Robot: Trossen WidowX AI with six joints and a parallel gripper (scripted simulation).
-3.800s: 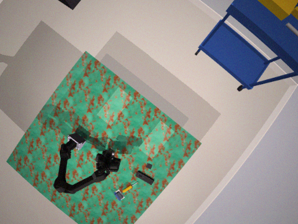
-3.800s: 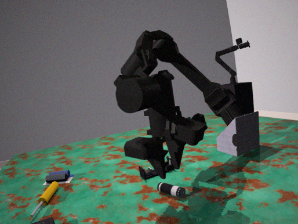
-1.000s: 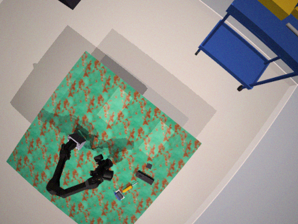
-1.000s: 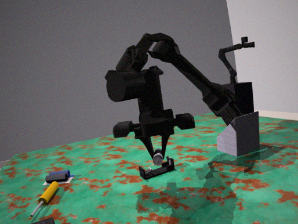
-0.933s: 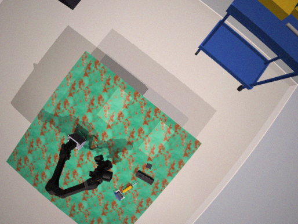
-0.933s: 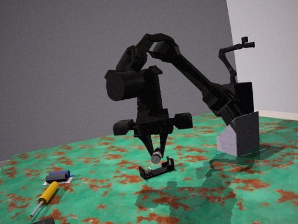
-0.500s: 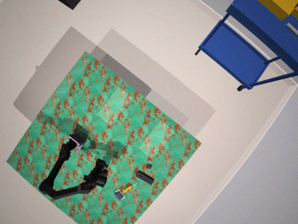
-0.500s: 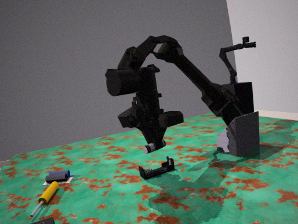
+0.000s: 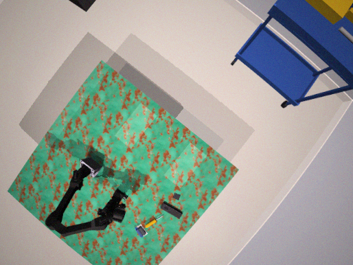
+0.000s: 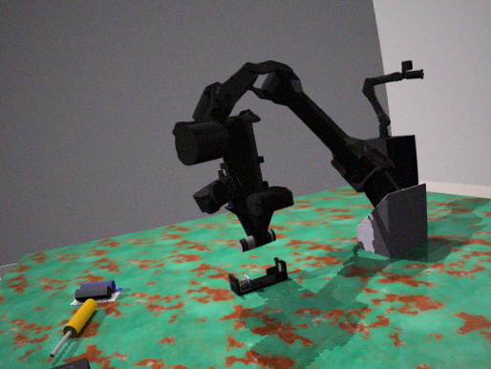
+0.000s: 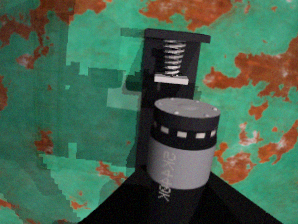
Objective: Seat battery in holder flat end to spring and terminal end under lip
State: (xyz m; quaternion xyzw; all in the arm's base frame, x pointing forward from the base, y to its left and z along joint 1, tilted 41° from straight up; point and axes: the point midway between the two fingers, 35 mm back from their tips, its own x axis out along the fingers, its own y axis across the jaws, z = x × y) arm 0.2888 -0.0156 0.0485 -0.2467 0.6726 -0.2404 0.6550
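The battery [image 10: 248,243] [image 11: 182,162], silver with black bands, is held crosswise in my gripper [image 10: 262,237]. The gripper is shut on it. The battery hangs above the black holder [image 10: 262,283] [image 11: 150,33], apart from it in the exterior view, and looks roughly in line with it. In the wrist view a flat-looking round end face points toward the coil spring [image 11: 174,54] and its pale contact plate [image 11: 171,79]. The holder's taller end [image 10: 280,266] is opposite the spring; the wrist view hides it. The battery's other end is hidden there by the fingers.
A yellow screwdriver [image 9: 151,223] [image 10: 81,317] lies beside blue and grey cylinders [image 9: 141,231] [image 10: 94,292] on a white sheet. A long dark box [image 9: 172,210] and a small dark block [image 9: 176,196] lie nearby. A blue cart [image 9: 278,65] stands beyond the table.
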